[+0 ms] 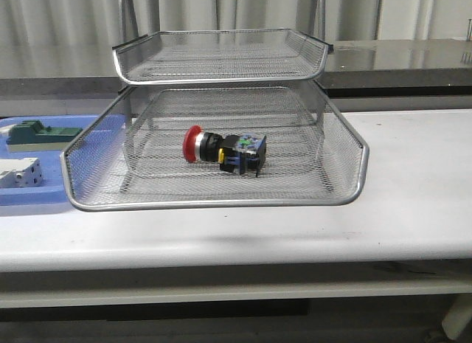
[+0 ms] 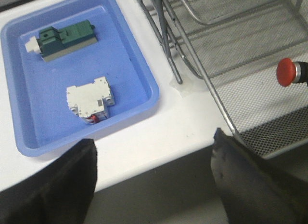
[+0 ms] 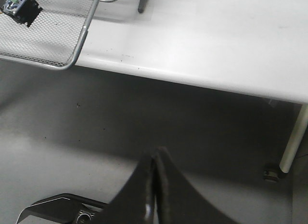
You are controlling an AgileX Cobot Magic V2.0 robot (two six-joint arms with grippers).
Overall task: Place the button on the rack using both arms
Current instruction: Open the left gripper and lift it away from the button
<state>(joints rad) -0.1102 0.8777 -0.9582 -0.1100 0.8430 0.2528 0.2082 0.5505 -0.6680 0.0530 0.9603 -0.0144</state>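
The button (image 1: 223, 150) lies on its side in the lower tray of the wire-mesh rack (image 1: 339, 188), red head to the left. Its red head shows in the left wrist view (image 2: 286, 72) and its rear block in the right wrist view (image 3: 18, 5). My left gripper (image 2: 154, 159) is open and empty, back over the table's front edge, between the blue tray and the rack (image 2: 226, 113). My right gripper (image 3: 155, 161) is shut and empty, high off the table's front edge, to the right of the rack (image 3: 82, 41). Neither arm shows in the front view.
A flat blue tray (image 1: 44, 199) at the left holds a green block (image 1: 40, 134) and a white-grey block (image 1: 18, 173); they also show in the left wrist view, the tray (image 2: 139, 65), green block (image 2: 65, 38) and white-grey block (image 2: 91, 98). A table leg (image 3: 293, 142) stands at the right.
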